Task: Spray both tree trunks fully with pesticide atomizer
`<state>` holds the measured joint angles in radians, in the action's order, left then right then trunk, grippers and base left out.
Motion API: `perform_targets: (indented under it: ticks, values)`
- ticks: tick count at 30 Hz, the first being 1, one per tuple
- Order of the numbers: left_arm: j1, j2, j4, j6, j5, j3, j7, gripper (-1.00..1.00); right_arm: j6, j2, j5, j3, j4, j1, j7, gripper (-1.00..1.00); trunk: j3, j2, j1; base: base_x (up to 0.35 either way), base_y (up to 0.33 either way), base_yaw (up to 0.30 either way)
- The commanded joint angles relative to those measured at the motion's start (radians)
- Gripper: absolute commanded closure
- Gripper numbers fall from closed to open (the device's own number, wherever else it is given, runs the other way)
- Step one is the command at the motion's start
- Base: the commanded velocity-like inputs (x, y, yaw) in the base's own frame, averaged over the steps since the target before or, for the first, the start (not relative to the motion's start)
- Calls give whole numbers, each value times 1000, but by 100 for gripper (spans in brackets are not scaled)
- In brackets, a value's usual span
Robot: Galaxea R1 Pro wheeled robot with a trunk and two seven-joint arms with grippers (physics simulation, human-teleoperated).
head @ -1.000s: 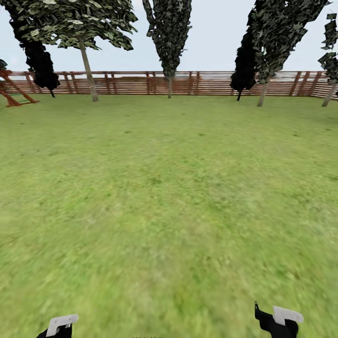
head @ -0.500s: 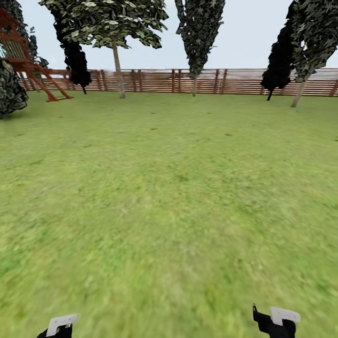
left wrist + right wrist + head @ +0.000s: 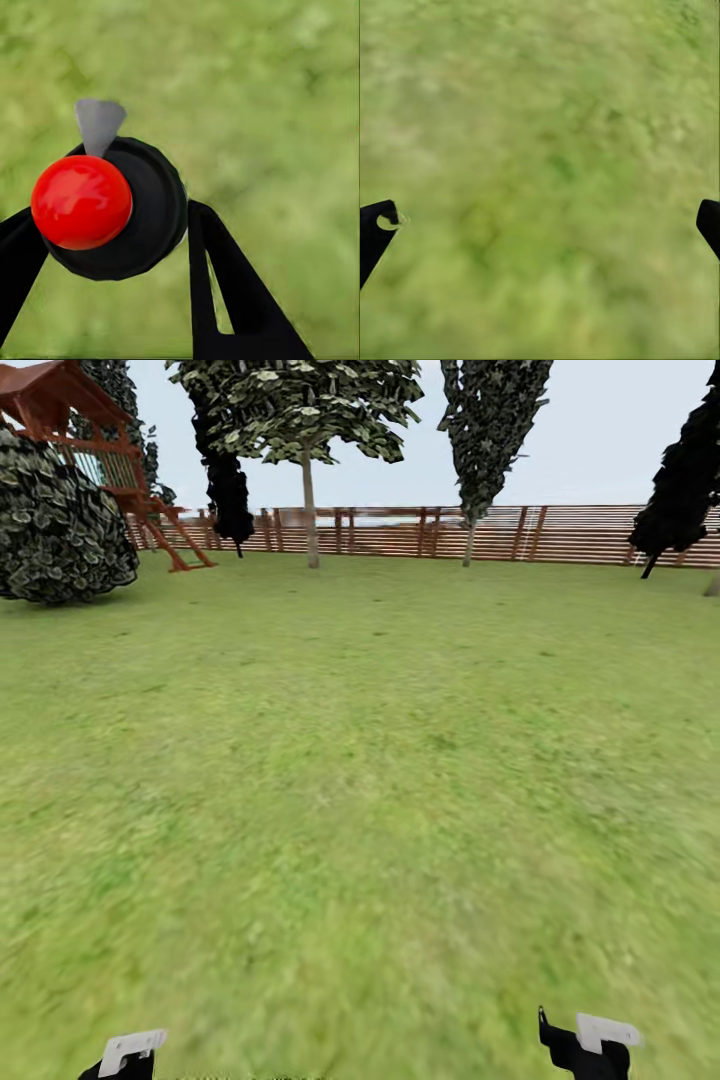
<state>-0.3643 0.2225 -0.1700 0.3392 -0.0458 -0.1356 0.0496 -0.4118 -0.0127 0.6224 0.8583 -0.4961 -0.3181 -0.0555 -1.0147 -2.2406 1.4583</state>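
My left gripper (image 3: 112,240) is shut on the pesticide atomizer (image 3: 112,206), a dark round bottle with a red ball top and a grey nozzle, held over grass. My right gripper (image 3: 540,225) is open, its black fingertips (image 3: 375,232) far apart above bare lawn. In the head view both wrists sit at the lower edge, the left arm (image 3: 125,1053) and the right arm (image 3: 590,1045). Far off by the fence stands a tree (image 3: 300,400) with a pale straight tree trunk (image 3: 310,510). A second pale-stemmed tree (image 3: 490,420) rises to its right.
A wide green lawn (image 3: 360,760) runs to a brown slat fence (image 3: 560,535). At the left are a big round bush (image 3: 60,520) and a red wooden playhouse (image 3: 100,430). Black conifers (image 3: 225,490) (image 3: 685,480) stand along the fence.
The head camera has swung left, so the whole scene slid right. The bush and playhouse have come into view. Both arms sit in the same place in the picture.
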Motion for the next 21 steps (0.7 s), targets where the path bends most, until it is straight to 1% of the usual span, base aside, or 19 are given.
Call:
perform_targets:
  ticks: [1,7,10,13,15,21]
  values:
    - [-1,0,1,3,-5,-4,6,100,-4,-1,7,8,-1,-1,-6,-100,-1,0,0,-1,15,281]
    - [-1,4,1,3,-3,-4,6,100,-4,-1,7,8,-2,-1,-6,-100,-1,0,0,0,3,281]
    - [-1,9,1,1,-11,-5,6,100,-4,-1,7,8,-2,-1,-6,-100,-1,0,0,41,0,281]
    - [-1,9,2,1,-33,-5,6,100,-5,-1,7,8,-2,-1,-6,-100,-1,0,0,251,0,281]
    - [-1,9,3,1,-39,-5,6,100,-5,-1,7,8,-2,-1,-6,-100,-1,0,0,319,0,276]
    - [-1,6,3,1,-42,-4,6,100,-4,6,7,11,-2,-1,-6,-100,-1,0,0,334,14,46]
